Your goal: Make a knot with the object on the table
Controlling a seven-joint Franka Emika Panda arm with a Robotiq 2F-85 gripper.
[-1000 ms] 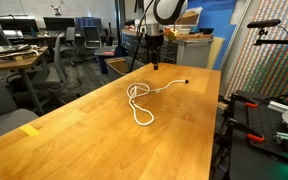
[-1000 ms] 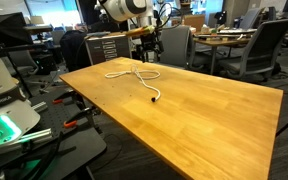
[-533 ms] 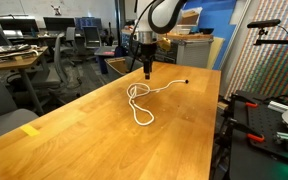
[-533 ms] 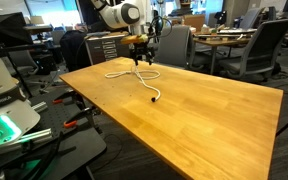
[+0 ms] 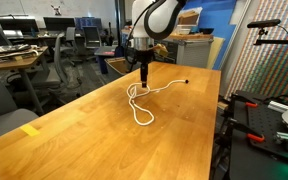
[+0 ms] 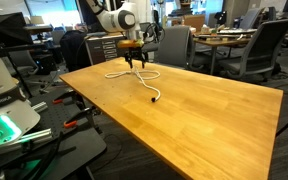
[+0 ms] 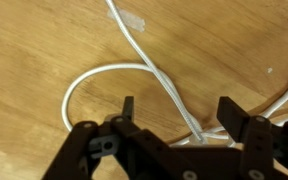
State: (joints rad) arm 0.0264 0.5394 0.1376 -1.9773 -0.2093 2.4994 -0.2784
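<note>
**Open gripper low over the looped cord**

The white cord [image 5: 139,103] is lying on the wooden table [image 5: 79,135], in the half nearer the far edge as seen in an exterior view. It is forming a loose loop with strands crossing one another. One tail is running out toward the far right corner and ending in a small dark tip [image 5: 186,81]. The other tail is curling back toward the middle of the tabletop. In another exterior view the cord [image 6: 132,73] is sitting near the far left corner of the table [image 6: 209,110], with a dark end [image 6: 156,98] pointing toward the centre.

The gripper [image 5: 144,83] is hanging from the arm, pointing straight down, just above the loop. In an exterior view the gripper [image 6: 136,64] is standing low over the cord.

In the wrist view the jaws of the gripper [image 7: 178,110] are standing spread apart, not pinching anything. A single strand of the cord [image 7: 149,65] is running from the top edge down into the gap between the fingers [image 7: 129,108]. A rounded bend of cord is arching around to the left of it on the bare wood [image 7: 24,40].

A yellow tape mark [image 5: 30,130] is sitting near the table's near left edge, well apart from the cord.
</note>
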